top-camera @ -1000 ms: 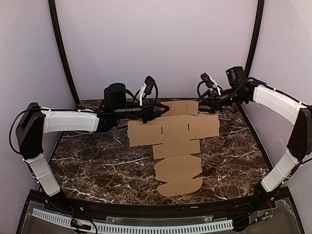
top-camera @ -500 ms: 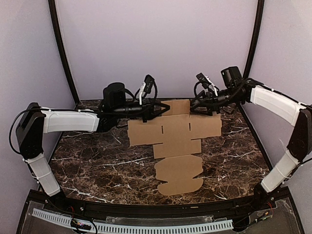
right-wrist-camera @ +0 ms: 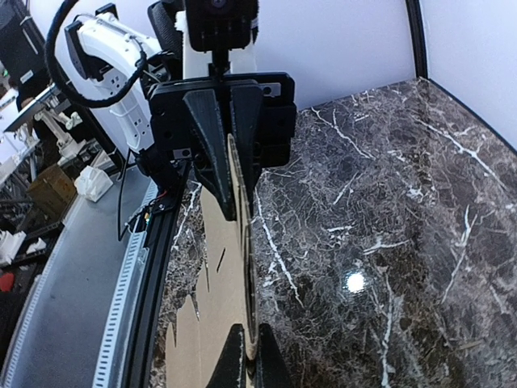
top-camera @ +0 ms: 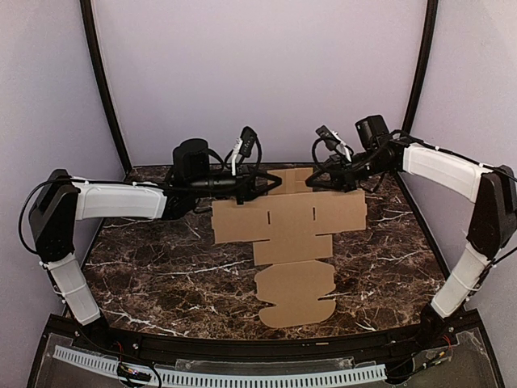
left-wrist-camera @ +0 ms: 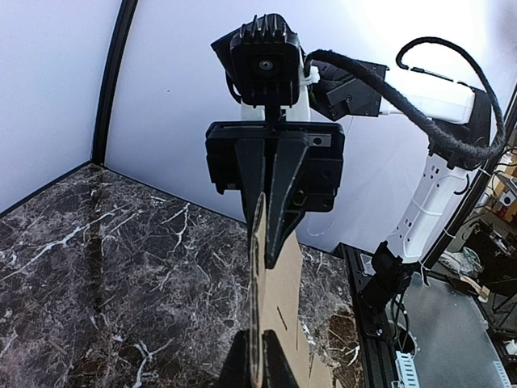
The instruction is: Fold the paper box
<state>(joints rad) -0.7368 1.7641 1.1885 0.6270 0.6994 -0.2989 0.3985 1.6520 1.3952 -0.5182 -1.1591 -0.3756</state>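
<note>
The paper box (top-camera: 287, 234) is a flat brown die-cut sheet held up over the marble table (top-camera: 145, 259), with rounded tabs toward the near side. Its far flap (top-camera: 296, 179) sits between both grippers. My left gripper (top-camera: 271, 184) is shut on the flap's left edge; in the left wrist view the cardboard (left-wrist-camera: 283, 299) runs edge-on between my fingertips (left-wrist-camera: 241, 365). My right gripper (top-camera: 313, 179) is shut on the flap's right edge, and its wrist view shows the sheet (right-wrist-camera: 218, 299) pinched between the fingertips (right-wrist-camera: 233, 360). Each wrist view also shows the opposite gripper (left-wrist-camera: 275, 162) (right-wrist-camera: 222, 129) head-on.
Purple walls and black frame posts (top-camera: 101, 89) close the back and sides. A black rail and a white slotted strip (top-camera: 218, 376) run along the near edge, by the arm bases. Bare marble lies left and right of the sheet.
My right gripper has moved left to the far flap's right edge and shut on it. The left gripper has kept its hold without moving.
</note>
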